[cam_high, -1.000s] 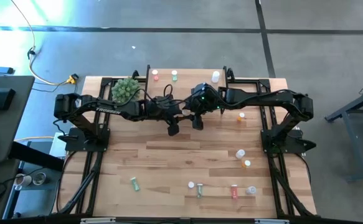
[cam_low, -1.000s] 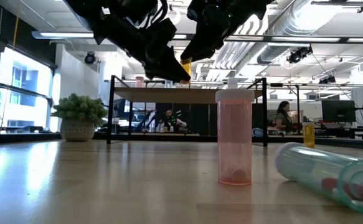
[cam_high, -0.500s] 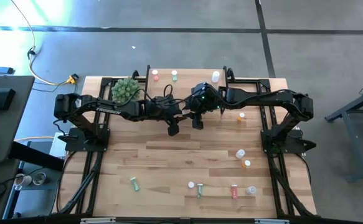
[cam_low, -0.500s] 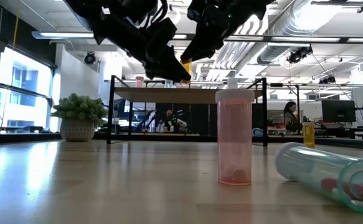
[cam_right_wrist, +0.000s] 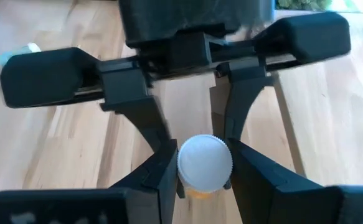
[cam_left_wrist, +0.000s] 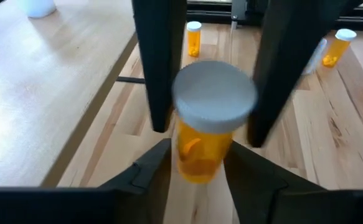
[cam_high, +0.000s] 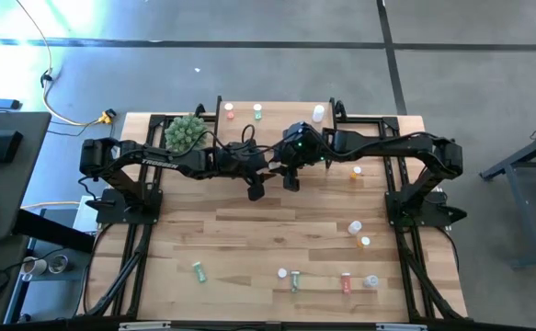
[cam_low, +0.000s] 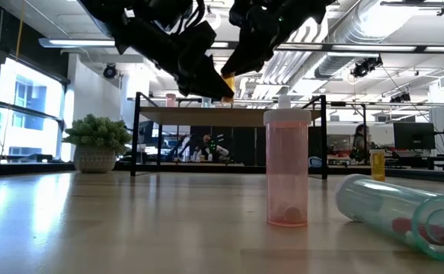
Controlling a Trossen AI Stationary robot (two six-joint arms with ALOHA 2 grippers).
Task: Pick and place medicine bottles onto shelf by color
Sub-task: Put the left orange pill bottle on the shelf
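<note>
Orange bottle (cam_left_wrist: 206, 127) at frame centre, right gripper (cam_right_wrist: 197, 180) pinching it, left gripper (cam_left_wrist: 197, 168) fingers slightly spread beside it, both above the table (cam_high: 249, 230).

No text, label, brand, number or sign can be read in any of the four views. The dark left arm (cam_high: 157, 161) carries a short pale marking along its forearm in the high view, but its letters are too small to make out. The orange bottle with a white cap (cam_left_wrist: 207, 121) shows no legible label in either wrist view, and the clear pink bottle (cam_low: 286, 171) standing upright on the light wooden desk (cam_low: 130, 221) bears no printing that can be read.
</note>
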